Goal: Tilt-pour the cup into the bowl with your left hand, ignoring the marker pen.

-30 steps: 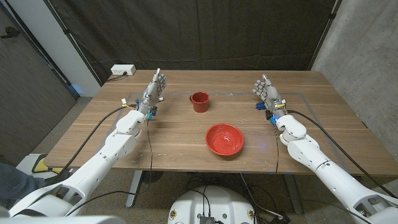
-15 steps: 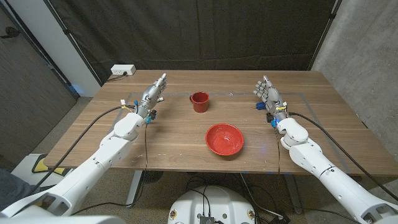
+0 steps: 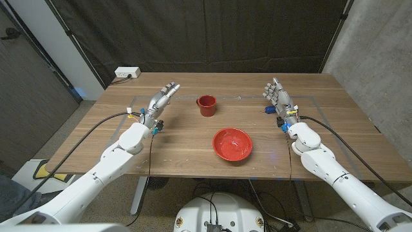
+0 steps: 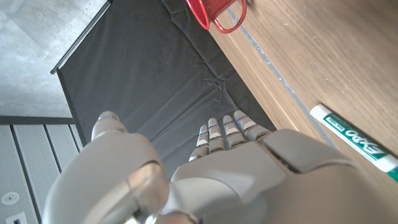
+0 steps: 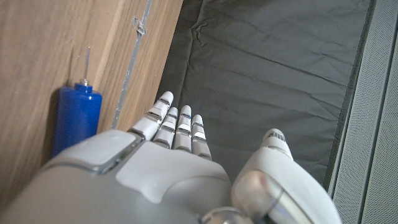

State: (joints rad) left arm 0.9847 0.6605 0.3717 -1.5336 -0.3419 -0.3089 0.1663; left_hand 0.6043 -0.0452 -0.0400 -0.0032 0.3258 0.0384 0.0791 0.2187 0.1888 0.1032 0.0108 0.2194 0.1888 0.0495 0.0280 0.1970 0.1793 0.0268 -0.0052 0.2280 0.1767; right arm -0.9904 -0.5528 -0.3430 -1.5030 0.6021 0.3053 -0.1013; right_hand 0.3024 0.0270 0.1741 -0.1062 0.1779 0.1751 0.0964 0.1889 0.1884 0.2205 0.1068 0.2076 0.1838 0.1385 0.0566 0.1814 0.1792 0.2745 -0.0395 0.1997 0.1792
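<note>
A red cup [image 3: 206, 105] with a handle stands upright at the table's far middle; in the left wrist view the cup [image 4: 211, 11] sits beyond my fingertips. Nearer to me, a little right of the cup, lies the red bowl [image 3: 232, 144]. My left hand [image 3: 161, 100] hovers left of the cup, apart from it, fingers stretched out toward it and holding nothing. From the wrist, the left hand [image 4: 205, 168] has a white marker pen [image 4: 354, 138] lying on the wood beside it. My right hand [image 3: 277, 95] stands open at the far right, fingers pointing level, away from me.
A small blue object [image 3: 268, 109] lies on the table beside my right hand, seen close as the blue object [image 5: 71, 121]. A white power strip [image 3: 127, 73] sits at the table's [image 3: 193, 138] far left corner. Black curtain hangs behind.
My left hand has swung its fingers from pointing away to leaning right toward the cup, and has drifted slightly closer to it. The right hand, cup and bowl have stayed put.
</note>
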